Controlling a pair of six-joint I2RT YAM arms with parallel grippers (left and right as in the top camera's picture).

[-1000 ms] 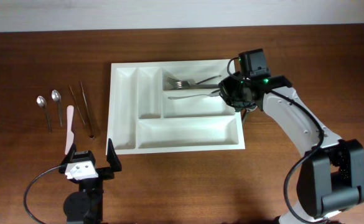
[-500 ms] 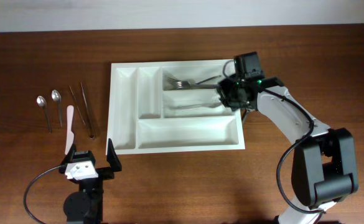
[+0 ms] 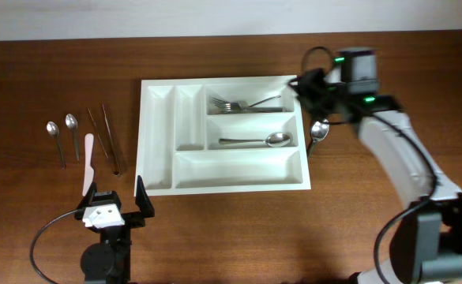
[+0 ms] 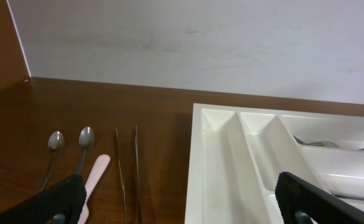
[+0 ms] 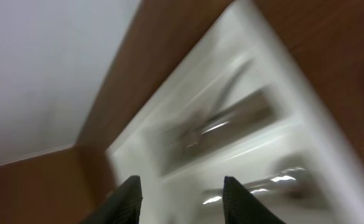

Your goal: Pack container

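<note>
Tabletop [image 3: 231,229]: dark wood, one

Tray [image 3: 215,81]: one, white, at centre, five compartments. Two are narrow ones on the 9 o'clock side, and three are stacked toward 3 o'clock

Forks [image 3: 245,104]: two as far as can be told, lying together in the 12 o'clock right-hand compartment, tines toward 9 o'clock

Large spoon [image 3: 254,141]: one, in the middle right-hand compartment, bowl toward 3 o'clock

Second large spoon [image 3: 318,130]: one, on the tabletop just beside the tray's 3 o'clock rim; contact with the rim cannot be told

Small spoons [image 3: 54,134]: two, side by side, well apart from the tray at 9 o'clock

Flat pale stick [image 3: 89,158]: one, just beside the small spoons

Thin metal sticks [image 3: 108,140]: two, between the pale stick and the tray

Right pincer [image 5: 182,202]: above the tray's 2 o'clock corner, fingers apart, gripping nothing; its wrist view is blurred

Left pincer [image 3: 115,197]: at the tray's 7 o'clock corner, fingers spread wide, gripping nothing
</note>
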